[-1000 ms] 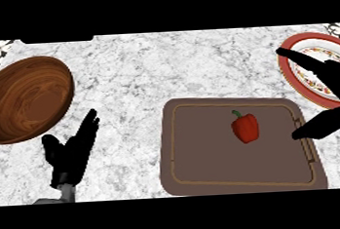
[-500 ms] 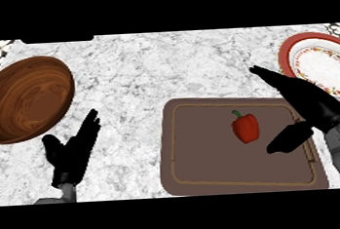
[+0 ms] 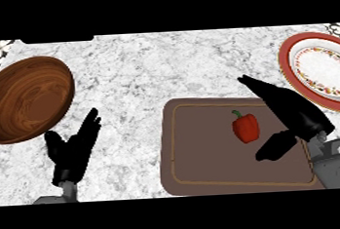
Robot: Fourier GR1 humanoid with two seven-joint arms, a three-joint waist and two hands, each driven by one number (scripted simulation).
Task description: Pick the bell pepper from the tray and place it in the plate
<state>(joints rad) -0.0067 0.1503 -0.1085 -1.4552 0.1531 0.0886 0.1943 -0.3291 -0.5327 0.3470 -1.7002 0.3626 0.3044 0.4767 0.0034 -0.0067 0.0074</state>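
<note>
Bell pepper [image 3: 246, 128]: red, green stem pointing up-view, lying on the tray a little right of its middle. Not yet gripped.

Bench [image 3: 163, 68]: marbled top, carries everything.

Tray [image 3: 204, 168]: brown, raised lip, lower right of the view. Keep your fingers inside the lip as you come down.

Wooden bowl [image 3: 28, 107]: far left, well apart from the work. Ignore it.

Plate [image 3: 289, 73]: red-rimmed, upper right, just beyond the tray's far right corner. Short carry once you have the pepper.

Right hand [image 3: 295, 112]: over the tray's right side, spread wide, fingers straight and reaching up-left, thumb splayed below. The pepper sits just beside the gap between thumb and fingers; I see no contact.

Left hand [image 3: 70, 148]: resting on the bench left of the tray, fingers straight and up.

Advice: slide the right hand leftward so the pepper's body, not the stem, lies between thumb and fingers. Then curl round it and lift clear of the lip before you swing to the plate.
</note>
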